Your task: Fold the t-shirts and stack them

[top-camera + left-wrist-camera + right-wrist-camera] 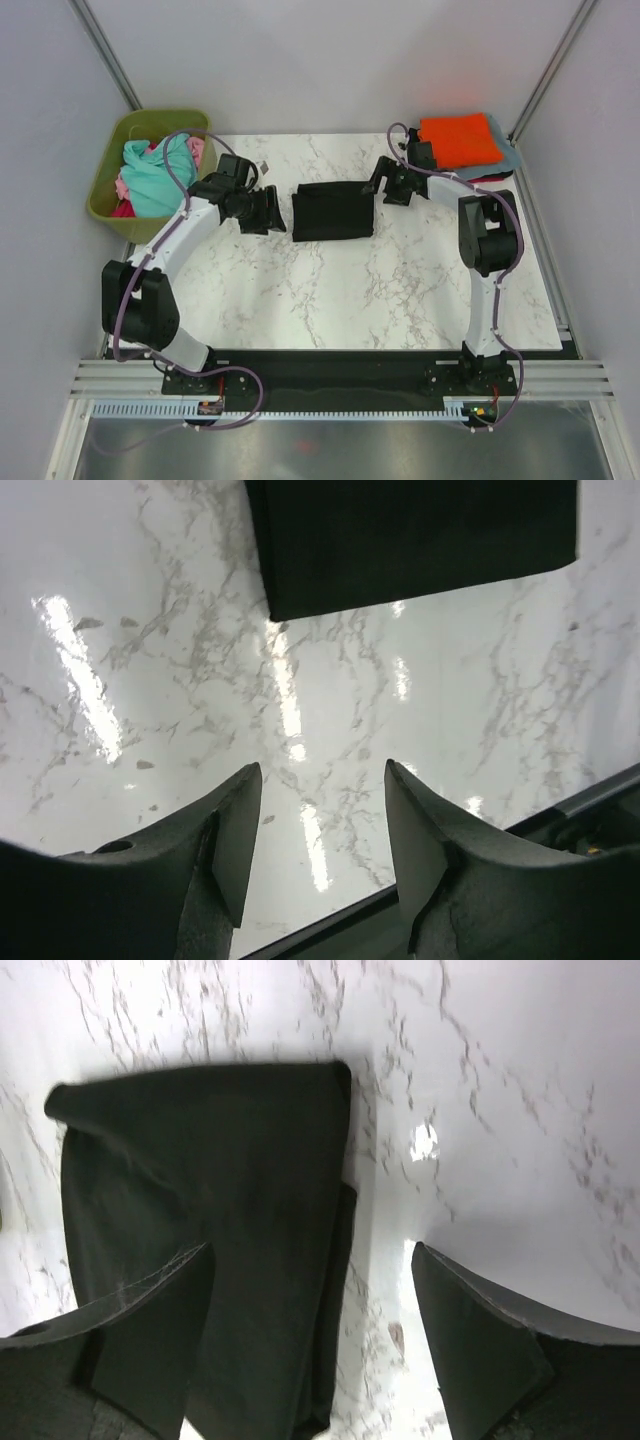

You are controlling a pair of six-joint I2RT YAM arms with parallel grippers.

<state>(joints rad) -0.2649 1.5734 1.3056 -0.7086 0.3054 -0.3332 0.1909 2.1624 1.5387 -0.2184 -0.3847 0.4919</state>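
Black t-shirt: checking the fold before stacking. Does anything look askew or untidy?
Slightly. On the black t-shirt, a lower layer sticks out past the top layer along one edge, so the fold is not flush.

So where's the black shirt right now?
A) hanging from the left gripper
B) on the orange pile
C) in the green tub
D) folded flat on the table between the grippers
D: the black shirt lies folded on the table, with the left gripper and right gripper open and empty.
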